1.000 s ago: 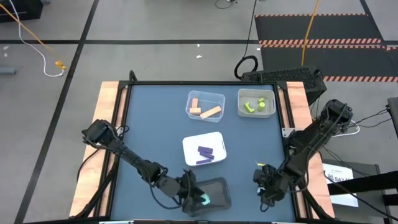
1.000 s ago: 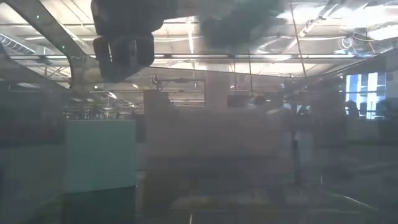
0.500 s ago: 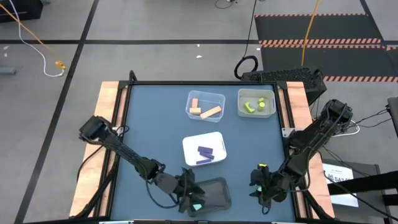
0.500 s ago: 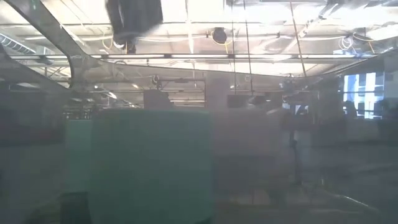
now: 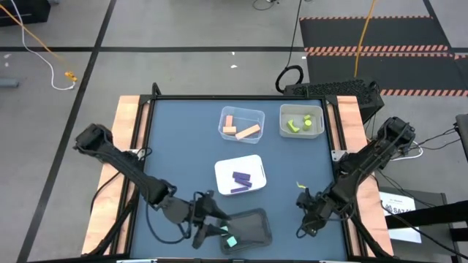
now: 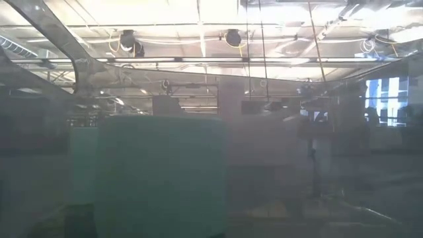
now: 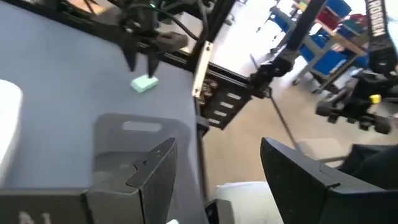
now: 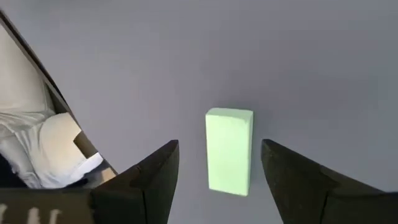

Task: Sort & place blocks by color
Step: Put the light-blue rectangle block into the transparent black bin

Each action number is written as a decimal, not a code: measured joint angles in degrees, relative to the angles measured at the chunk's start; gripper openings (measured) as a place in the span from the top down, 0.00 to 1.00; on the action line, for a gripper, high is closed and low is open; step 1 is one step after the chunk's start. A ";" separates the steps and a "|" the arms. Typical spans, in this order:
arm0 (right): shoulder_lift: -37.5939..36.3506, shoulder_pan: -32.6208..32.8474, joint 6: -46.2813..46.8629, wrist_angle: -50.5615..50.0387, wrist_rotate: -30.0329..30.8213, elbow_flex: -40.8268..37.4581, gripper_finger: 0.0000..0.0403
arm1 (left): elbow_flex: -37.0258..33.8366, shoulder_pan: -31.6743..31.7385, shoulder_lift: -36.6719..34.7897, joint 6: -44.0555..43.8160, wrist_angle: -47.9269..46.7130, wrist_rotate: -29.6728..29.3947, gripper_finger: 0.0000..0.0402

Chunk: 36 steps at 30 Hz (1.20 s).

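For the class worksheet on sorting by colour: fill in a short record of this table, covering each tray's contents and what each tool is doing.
clear tray: salmon-orange blocks
grey-beige tray: yellow-green pieces
white tray: purple blocks
black tray: two teal blocks at its corner
left tool: open, empty, beside the black tray
right tool: open, straddling a loose teal block on the table, not touching it
unsorted: that loose teal block
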 joint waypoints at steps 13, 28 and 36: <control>7.36 0.85 3.24 0.70 0.29 0.21 0.47 | 0.02 -0.17 -0.94 1.38 -8.13 -3.30 0.43; 12.49 1.19 3.79 -0.78 0.14 0.25 0.76 | 0.00 -2.14 -0.94 1.43 -11.35 -3.34 0.43; 10.59 0.21 1.89 0.46 -0.68 0.07 0.91 | 0.01 -2.37 -0.94 1.70 -12.90 -3.34 0.43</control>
